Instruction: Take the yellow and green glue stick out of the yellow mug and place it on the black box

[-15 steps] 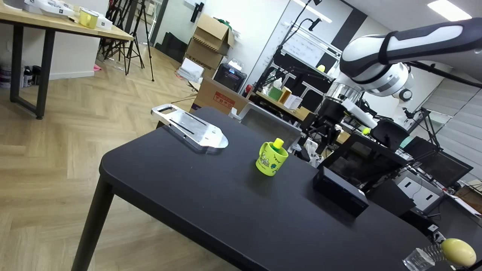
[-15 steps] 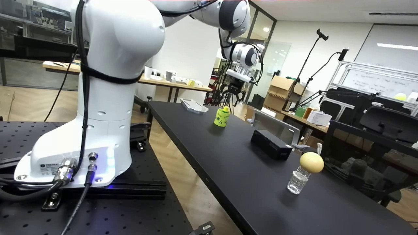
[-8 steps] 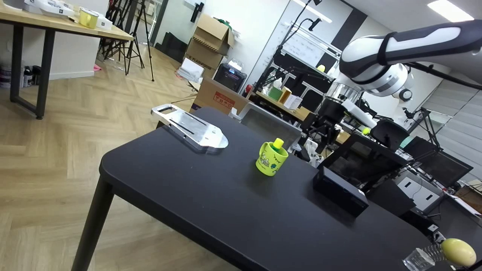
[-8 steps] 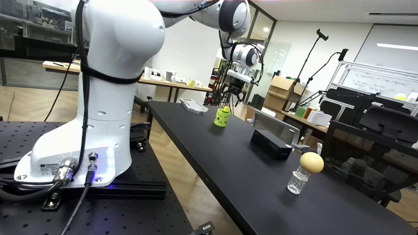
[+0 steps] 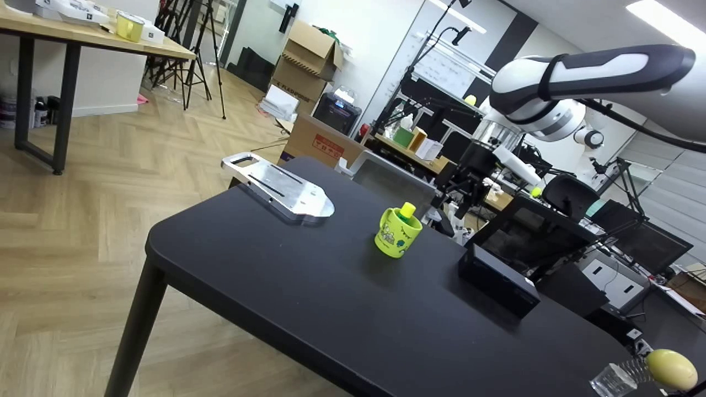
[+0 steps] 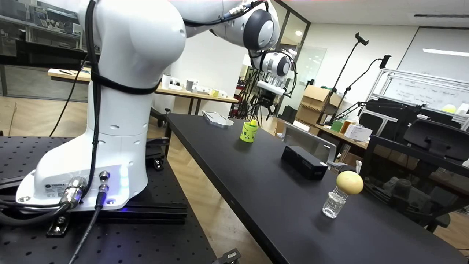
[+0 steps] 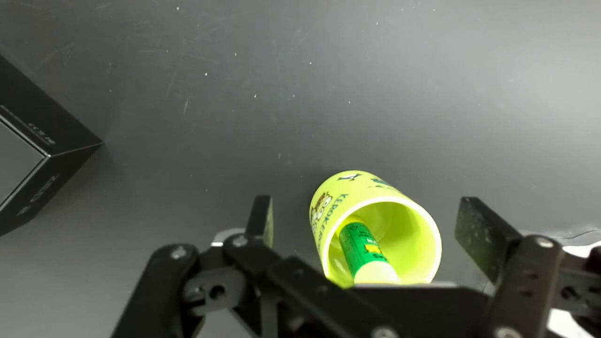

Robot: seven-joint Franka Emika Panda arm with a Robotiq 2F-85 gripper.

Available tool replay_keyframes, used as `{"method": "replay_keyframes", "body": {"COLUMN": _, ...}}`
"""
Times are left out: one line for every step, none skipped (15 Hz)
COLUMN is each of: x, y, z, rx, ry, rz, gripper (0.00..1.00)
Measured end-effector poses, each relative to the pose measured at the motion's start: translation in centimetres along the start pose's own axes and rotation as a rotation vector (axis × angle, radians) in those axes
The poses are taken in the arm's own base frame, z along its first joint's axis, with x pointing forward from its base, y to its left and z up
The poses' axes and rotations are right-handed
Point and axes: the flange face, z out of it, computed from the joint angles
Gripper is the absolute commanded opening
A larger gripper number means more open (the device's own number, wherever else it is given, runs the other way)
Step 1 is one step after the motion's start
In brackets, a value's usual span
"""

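The lime-yellow mug (image 5: 394, 238) (image 6: 248, 134) stands upright on the black table in both exterior views. The yellow and green glue stick (image 5: 407, 211) (image 6: 253, 123) leans inside it, its yellow end above the rim. In the wrist view the mug (image 7: 357, 188) and the glue stick (image 7: 361, 246) show between the finger pads, below them; the stick's near end is partly hidden by the gripper's body. My gripper (image 7: 369, 218) is open and empty, held above the table (image 5: 449, 205). The black box (image 5: 496, 284) (image 6: 303, 163) lies apart from the mug; its corner (image 7: 37, 112) shows in the wrist view.
A white-and-grey flat device (image 5: 281, 187) (image 6: 217, 119) lies near the table's end. A clear jar (image 6: 334, 201) with a yellow ball (image 6: 349, 182) on a spring stands in front of the black box. A chair back (image 6: 309, 137) stands close to the table's edge.
The arm has moved in the last half second. In an exterior view its forearm is lower and the gripper is slightly further left. The mug, glue stick and box have not moved.
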Motion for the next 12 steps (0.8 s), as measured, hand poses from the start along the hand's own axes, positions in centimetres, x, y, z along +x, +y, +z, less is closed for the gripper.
{"method": "replay_keyframes", "body": {"x": 0.3, "y": 0.0, "z": 0.2, "rx": 0.001, "ry": -0.001, "rz": -0.006, "gripper": 1.0}}
{"method": "replay_keyframes", "body": {"x": 0.6, "y": -0.1, "z": 0.4, "rx": 0.002, "ry": 0.0, "rz": -0.015, "gripper": 1.0}}
{"method": "replay_keyframes", "body": {"x": 0.8, "y": -0.2, "z": 0.5, "rx": 0.004, "ry": -0.002, "rz": -0.022, "gripper": 1.0}}
{"method": "replay_keyframes", "body": {"x": 1.1, "y": -0.4, "z": 0.6, "rx": 0.005, "ry": -0.002, "rz": -0.029, "gripper": 1.0}}
{"method": "replay_keyframes", "body": {"x": 1.3, "y": -0.6, "z": 0.8, "rx": 0.005, "ry": -0.002, "rz": -0.037, "gripper": 1.0}}
{"method": "replay_keyframes", "body": {"x": 1.5, "y": -0.8, "z": 0.9, "rx": 0.004, "ry": 0.0, "rz": -0.047, "gripper": 1.0}}
{"method": "replay_keyframes", "body": {"x": 1.7, "y": -0.9, "z": 1.0, "rx": 0.002, "ry": 0.002, "rz": -0.056, "gripper": 1.0}}
{"method": "replay_keyframes", "body": {"x": 1.9, "y": -1.1, "z": 1.1, "rx": -0.003, "ry": 0.004, "rz": -0.065, "gripper": 1.0}}
{"method": "replay_keyframes", "body": {"x": 2.1, "y": -1.3, "z": 1.2, "rx": -0.012, "ry": 0.007, "rz": -0.073, "gripper": 1.0}}
{"method": "replay_keyframes", "body": {"x": 2.3, "y": -1.4, "z": 1.1, "rx": -0.021, "ry": 0.013, "rz": -0.075, "gripper": 1.0}}
{"method": "replay_keyframes", "body": {"x": 2.4, "y": -1.5, "z": 1.3, "rx": -0.021, "ry": 0.014, "rz": -0.076, "gripper": 1.0}}
{"method": "replay_keyframes", "body": {"x": 2.3, "y": -1.5, "z": 1.4, "rx": -0.019, "ry": 0.012, "rz": -0.077, "gripper": 1.0}}
